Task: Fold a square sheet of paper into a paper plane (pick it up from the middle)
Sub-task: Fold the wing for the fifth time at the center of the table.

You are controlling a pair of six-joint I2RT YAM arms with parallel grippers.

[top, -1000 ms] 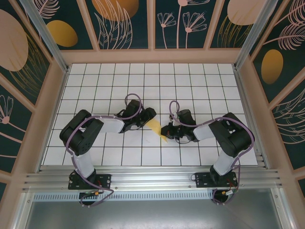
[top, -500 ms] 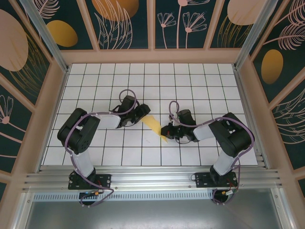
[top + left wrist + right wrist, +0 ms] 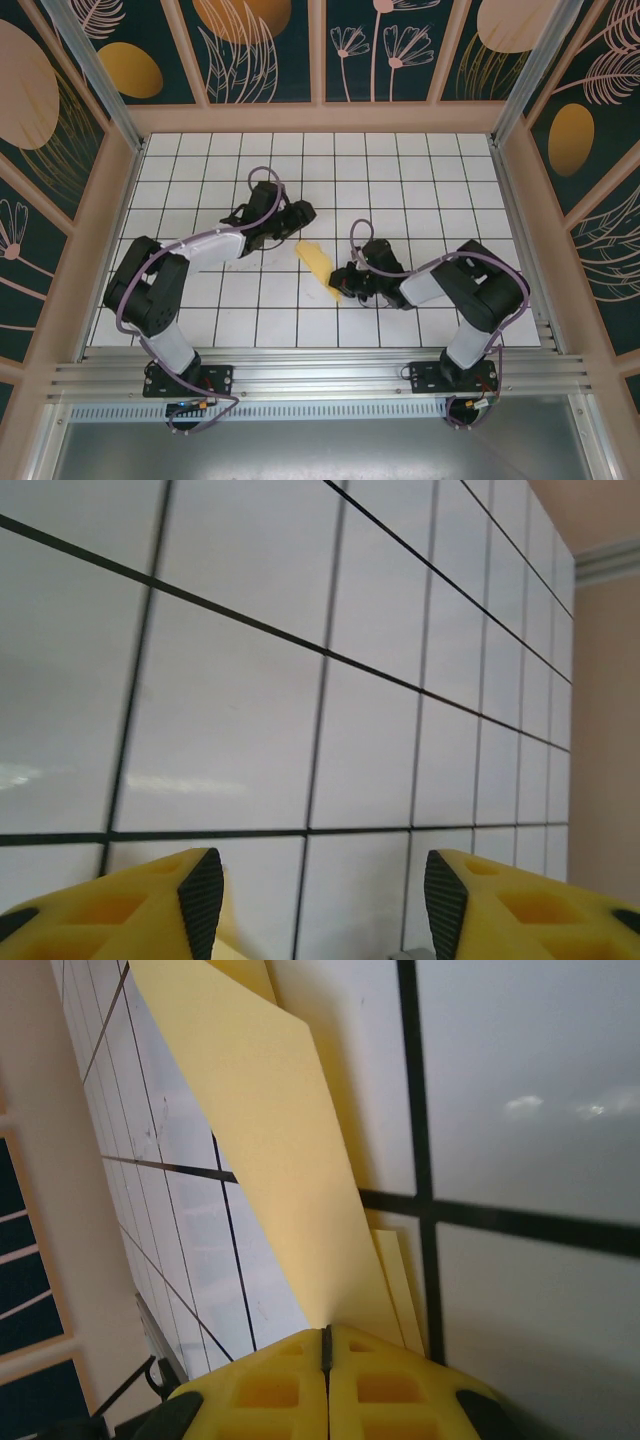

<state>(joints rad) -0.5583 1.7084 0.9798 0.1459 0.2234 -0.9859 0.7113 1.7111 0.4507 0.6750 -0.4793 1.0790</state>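
White gridded counter [image 3: 420, 170] inside a booth walled with leaf-patterned panels [image 3: 260, 45]. Two black-and-white arms reaching in from the near edge: left arm [image 3: 200, 248] stretched toward the middle, right arm [image 3: 440, 285] bent low and pointing leftward. Between them, near the counter's middle, folded yellow paper [image 3: 317, 266] — a narrow strip lying diagonally across the tiles. Left tool [image 3: 320, 890] spread wide and holding nothing, near the paper's far end but apart from it, bare tiles showing between its yellow fingers [image 3: 190, 900]. Right tool [image 3: 325, 1345] pressed together — pinching the paper's near tip, with layered edges visible just beside the grip.
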